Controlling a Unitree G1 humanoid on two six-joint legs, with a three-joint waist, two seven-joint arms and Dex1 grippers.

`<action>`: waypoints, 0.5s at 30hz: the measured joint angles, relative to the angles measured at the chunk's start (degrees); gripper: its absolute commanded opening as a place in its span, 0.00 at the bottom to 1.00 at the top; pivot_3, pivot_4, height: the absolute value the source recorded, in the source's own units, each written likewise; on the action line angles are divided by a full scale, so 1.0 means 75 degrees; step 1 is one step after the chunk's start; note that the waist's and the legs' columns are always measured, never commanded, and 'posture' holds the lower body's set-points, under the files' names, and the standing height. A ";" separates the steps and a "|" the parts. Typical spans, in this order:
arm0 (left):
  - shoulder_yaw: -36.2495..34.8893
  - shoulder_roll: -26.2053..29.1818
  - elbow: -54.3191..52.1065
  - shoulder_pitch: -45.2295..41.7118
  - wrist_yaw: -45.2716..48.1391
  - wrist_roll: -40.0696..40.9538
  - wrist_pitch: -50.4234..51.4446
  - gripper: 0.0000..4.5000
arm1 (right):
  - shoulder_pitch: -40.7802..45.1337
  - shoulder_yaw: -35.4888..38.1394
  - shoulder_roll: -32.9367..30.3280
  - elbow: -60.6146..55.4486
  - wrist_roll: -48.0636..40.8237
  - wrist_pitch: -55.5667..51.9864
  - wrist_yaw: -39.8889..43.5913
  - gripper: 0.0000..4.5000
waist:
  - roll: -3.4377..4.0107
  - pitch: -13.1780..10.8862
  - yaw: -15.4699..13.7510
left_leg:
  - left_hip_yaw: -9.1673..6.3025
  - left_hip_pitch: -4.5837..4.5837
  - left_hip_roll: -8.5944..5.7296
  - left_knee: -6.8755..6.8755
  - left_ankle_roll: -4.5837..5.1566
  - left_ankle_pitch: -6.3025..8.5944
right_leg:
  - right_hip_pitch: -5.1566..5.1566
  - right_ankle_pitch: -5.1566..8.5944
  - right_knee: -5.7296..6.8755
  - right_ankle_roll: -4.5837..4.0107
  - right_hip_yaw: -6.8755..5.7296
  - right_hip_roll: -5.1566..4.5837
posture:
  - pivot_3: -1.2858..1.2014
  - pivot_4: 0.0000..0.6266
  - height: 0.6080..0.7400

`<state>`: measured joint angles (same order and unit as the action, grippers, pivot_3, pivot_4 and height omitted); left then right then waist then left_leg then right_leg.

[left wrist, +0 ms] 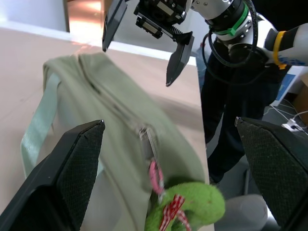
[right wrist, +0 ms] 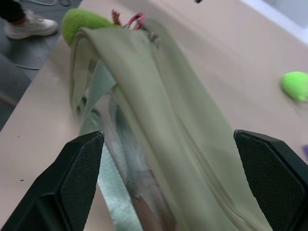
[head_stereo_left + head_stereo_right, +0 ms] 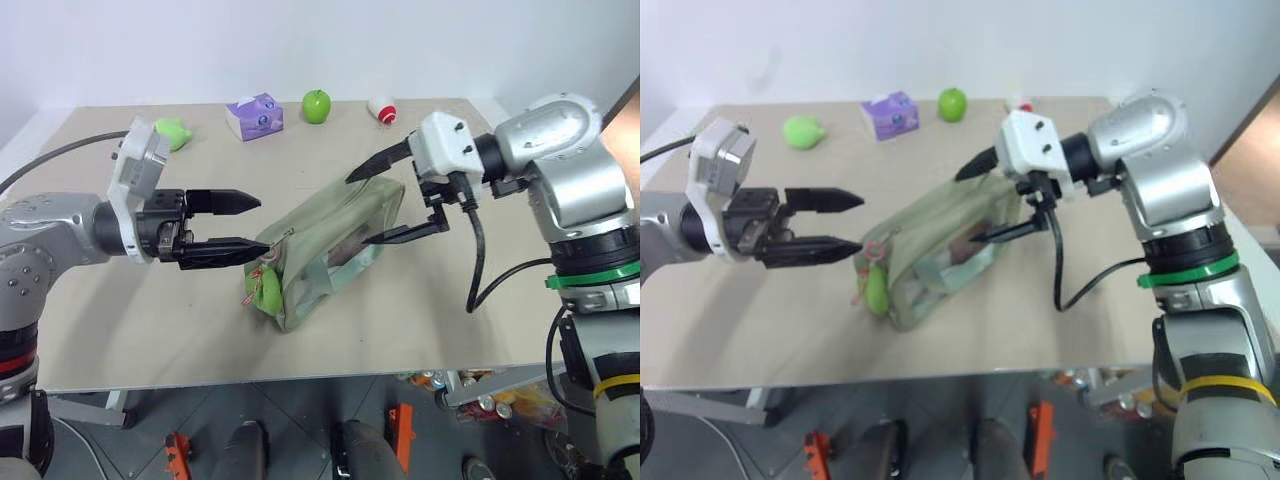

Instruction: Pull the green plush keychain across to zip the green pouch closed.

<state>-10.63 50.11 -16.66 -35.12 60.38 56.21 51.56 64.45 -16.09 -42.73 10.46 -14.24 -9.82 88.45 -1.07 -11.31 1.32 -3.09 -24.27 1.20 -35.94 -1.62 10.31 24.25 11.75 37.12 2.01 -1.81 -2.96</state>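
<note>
Beige table (image 3: 130,340) against a white wall, grey floor below; green pouch (image 3: 330,250) mid-table between left gripper (image 3: 240,222) and right gripper (image 3: 368,206), both spread wide, empty.

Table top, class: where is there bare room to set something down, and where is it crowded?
Bare: the near-left table in front of the left gripper, and the near-right corner beside the green pouch. Crowded: the far edge, with plush blob, tissue box and apple, plus around the pouch, where the right gripper straddles it.
</note>
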 measured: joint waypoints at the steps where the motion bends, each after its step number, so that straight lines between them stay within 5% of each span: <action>1: -0.0038 0.0000 -0.0037 0.0060 -0.0046 0.0001 -0.0011 1.00 | 0.0002 -0.0007 0.0032 0.0076 0.0051 0.0084 0.0017 1.00 | 0.0000 0.0000 0.0000 | 0.0000 0.0000 0.0000 0.0000 0.0000 0.0000 | 0.0000 0.0000 0.0000 0.0000 0.0000 0.0000 | 0.52 0.24 1.00; 4: -0.0091 0.0000 -0.0050 0.0111 -0.0173 0.0004 -0.0041 1.00 | 0.0002 -0.0104 0.0082 0.0257 0.0172 0.0233 0.0042 1.00 | 0.0000 0.0000 -0.0001 | 0.0001 0.0000 0.0000 -0.0001 -0.0001 0.0000 | 0.0000 -0.0001 0.0001 -0.0001 0.0001 0.0000 | 0.52 0.24 1.00; 15: -0.0484 -0.0087 -0.0444 0.0712 -0.0689 0.0085 -0.0085 1.00 | 0.0154 -0.0504 0.0771 0.1927 0.1034 0.1351 0.0042 0.19 | 0.0000 0.0000 0.0001 | 0.0008 0.0007 0.0028 0.0001 -0.0027 -0.0016 | 0.0004 -0.0018 0.0005 -0.0023 0.0011 0.0027 | 0.52 0.24 1.00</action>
<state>-14.26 49.46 -19.99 -29.78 55.22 56.85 50.92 65.60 -19.86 -36.94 24.92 -6.48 0.31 88.76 -1.07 -11.31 1.32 -3.03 -24.22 1.41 -35.94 -1.82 10.20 24.28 11.61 37.15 1.83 -1.73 -2.76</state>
